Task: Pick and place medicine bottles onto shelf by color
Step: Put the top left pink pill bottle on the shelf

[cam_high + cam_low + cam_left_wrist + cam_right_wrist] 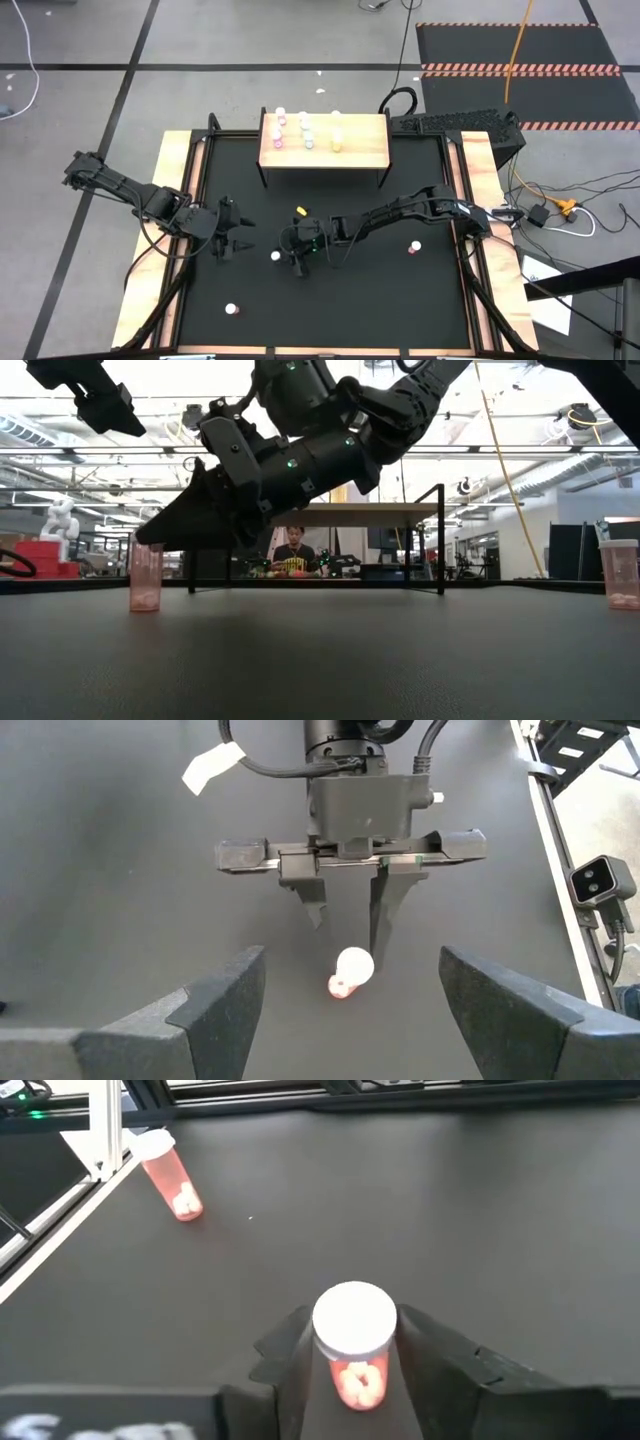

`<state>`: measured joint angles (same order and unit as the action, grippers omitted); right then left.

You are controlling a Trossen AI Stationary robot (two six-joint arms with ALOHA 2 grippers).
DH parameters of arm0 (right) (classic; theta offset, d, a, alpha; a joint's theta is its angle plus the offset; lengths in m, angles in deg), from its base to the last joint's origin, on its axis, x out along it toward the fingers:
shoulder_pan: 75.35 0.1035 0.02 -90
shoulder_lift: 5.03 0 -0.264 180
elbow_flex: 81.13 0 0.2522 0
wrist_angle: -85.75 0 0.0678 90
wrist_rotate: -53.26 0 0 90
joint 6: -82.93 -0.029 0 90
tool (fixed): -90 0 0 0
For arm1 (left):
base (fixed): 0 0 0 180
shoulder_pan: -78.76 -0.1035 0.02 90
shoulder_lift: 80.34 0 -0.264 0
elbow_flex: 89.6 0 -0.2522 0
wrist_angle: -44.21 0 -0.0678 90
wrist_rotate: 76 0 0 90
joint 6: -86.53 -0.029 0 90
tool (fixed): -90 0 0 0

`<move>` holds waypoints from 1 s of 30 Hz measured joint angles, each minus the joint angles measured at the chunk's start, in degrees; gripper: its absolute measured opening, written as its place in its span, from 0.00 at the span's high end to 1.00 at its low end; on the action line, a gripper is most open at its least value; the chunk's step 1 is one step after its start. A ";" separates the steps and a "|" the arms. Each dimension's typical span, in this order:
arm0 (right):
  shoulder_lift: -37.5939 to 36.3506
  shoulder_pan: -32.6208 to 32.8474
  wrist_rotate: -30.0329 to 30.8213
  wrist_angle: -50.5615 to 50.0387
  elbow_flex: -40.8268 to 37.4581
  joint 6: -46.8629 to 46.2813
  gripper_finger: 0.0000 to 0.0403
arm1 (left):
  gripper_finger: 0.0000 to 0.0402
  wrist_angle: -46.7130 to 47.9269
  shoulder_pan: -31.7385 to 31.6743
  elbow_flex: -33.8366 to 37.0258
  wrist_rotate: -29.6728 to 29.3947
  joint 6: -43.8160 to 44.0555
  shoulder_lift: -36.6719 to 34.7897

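Black matting covers the counter (pixel 330 300), and near its middle in the high view the right gripper (pixel 291 256) is down low over a pink bottle (pixel 352 1350) with a white cap. In the right wrist view the jaws sit narrowed on either side of that bottle's cap, its pink body below the fingers (pixel 285 1355); they look to be touching its sides, though a firm grip cannot be confirmed. In the left wrist view the same bottle (pixel 350 970) shows between the right gripper's two fingers.

The left gripper (pixel 243 240) waits just left of centre in the high view, its jaws spread wide and holding nothing.

The shelf (pixel 324 140) stands at the upper middle of the high view, with several pastel bottles (pixel 306 132) grouped on its left half. Loose on the counter are a pink bottle (pixel 414 247) to the right and another pink one (pixel 231 310) at lower left. In the low view a pink bottle (pixel 146 575) stands upright at the left and another (pixel 620 572) at the far right edge; a person (pixel 294 552) sits in the room behind the shelf legs.
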<state>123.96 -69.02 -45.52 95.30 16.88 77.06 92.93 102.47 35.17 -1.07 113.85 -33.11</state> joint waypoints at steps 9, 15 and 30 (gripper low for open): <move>-0.03 -0.42 -0.22 0.04 0.00 -0.87 0.74 | 0.26 0.00 0.02 0.00 0.01 -0.01 -0.01; -3.16 -0.40 -0.19 -0.04 -0.04 -8.15 0.71 | 0.26 0.09 0.02 0.00 0.00 -0.04 0.01; -32.49 -7.21 6.65 -31.38 -0.04 2.21 0.71 | 0.26 -1.40 -1.55 0.02 -5.83 -2.66 0.01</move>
<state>91.47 -76.23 -38.87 63.93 16.84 79.27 91.53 100.91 35.19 -6.90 111.19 -33.10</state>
